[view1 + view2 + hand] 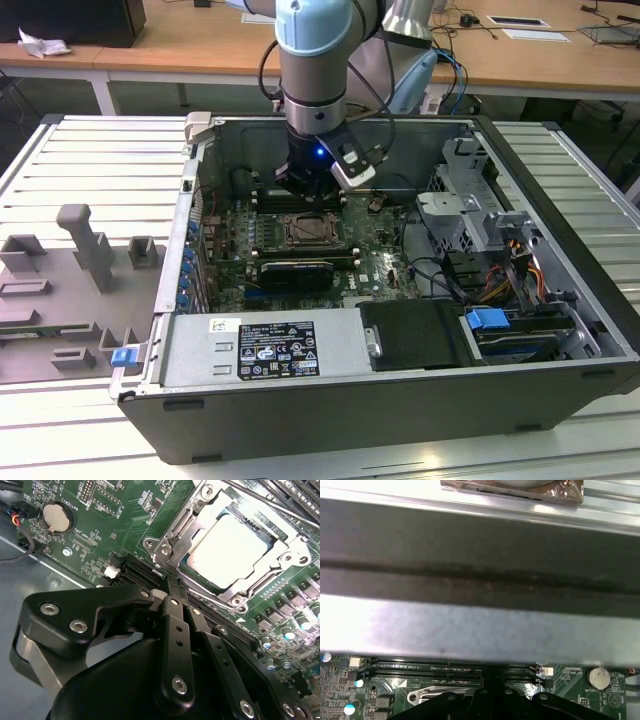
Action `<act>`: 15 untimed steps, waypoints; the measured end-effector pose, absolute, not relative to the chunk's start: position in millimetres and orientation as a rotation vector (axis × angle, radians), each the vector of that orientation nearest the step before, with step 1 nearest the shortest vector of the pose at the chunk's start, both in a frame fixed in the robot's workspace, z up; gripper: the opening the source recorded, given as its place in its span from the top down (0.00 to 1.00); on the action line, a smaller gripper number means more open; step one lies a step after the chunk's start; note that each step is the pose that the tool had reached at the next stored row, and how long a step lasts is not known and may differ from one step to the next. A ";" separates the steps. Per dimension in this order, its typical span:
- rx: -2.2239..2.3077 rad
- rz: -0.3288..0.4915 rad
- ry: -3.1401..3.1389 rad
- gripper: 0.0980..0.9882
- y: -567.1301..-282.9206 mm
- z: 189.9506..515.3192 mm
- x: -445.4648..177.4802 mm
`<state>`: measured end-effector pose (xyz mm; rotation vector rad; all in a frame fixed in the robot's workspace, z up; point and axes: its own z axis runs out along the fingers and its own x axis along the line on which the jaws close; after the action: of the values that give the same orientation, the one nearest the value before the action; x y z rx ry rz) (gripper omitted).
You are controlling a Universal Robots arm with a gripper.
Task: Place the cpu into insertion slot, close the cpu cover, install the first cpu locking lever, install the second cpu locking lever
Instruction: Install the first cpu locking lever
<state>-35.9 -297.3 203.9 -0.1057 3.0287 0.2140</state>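
The cpu [235,547] lies flat, face up, in the insertion slot [202,577] under the lowered cpu cover [175,540], just beyond the end effector [172,587], whose fingers are closed together, empty.

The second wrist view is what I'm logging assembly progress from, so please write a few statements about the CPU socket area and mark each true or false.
1. The cpu lies in the insertion slot. True.
2. The cpu cover stands raised, clear of the chip. False: it lies down flat around the chip.
3. The pincer grips the chip. False: its closed tips sit beside the cover's corner and hold nothing.
4. A coin cell battery sits on the motherboard. True.
5. The pincer is outside the computer case. False: in the exterior view it reaches inside.
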 end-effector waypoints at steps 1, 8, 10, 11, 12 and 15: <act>-0.106 0.207 3.030 0.99 -297.0 203.3 -35.7; -0.108 0.164 3.037 0.99 -295.7 208.3 -35.3; -0.109 0.138 3.039 0.99 -294.3 206.6 -35.3; -0.109 0.130 3.040 0.99 -293.7 205.8 -35.3; -0.110 0.122 3.040 0.99 -293.0 204.9 -35.3; -0.110 0.110 3.041 0.99 -291.3 202.6 -35.1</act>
<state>-35.1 -291.3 202.6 -0.1104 3.0411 0.1097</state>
